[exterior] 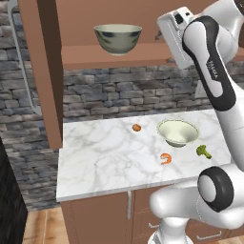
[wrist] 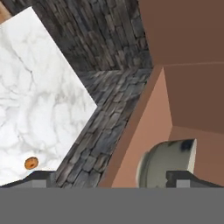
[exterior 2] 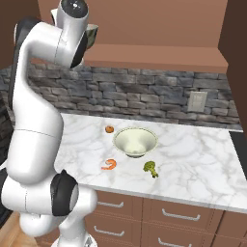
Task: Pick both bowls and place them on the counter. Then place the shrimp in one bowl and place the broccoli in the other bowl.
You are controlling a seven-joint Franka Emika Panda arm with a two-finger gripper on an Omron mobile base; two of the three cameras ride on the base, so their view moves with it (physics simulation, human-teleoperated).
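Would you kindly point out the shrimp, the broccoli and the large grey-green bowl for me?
shrimp (exterior: 165, 158), left base view, middle of its curled body.
broccoli (exterior 2: 151, 168), right base view, its green floret top.
large grey-green bowl (exterior: 117, 42), left base view, its mottled outer wall.

The small bowl (exterior: 177, 132) stands on the tabletop (exterior: 105, 162) with the ball (exterior: 136, 127) to its left, the shrimp (exterior: 165, 158) in front of it, the broccoli (exterior: 204, 152) front-right, and the big bowl (exterior: 117, 39) on the shelf (exterior: 95, 56) above.

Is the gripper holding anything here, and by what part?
Nothing is held. In the hand view the gripper is open, its fingertips wide apart, and the large bowl on the shelf lies ahead, ungrasped.
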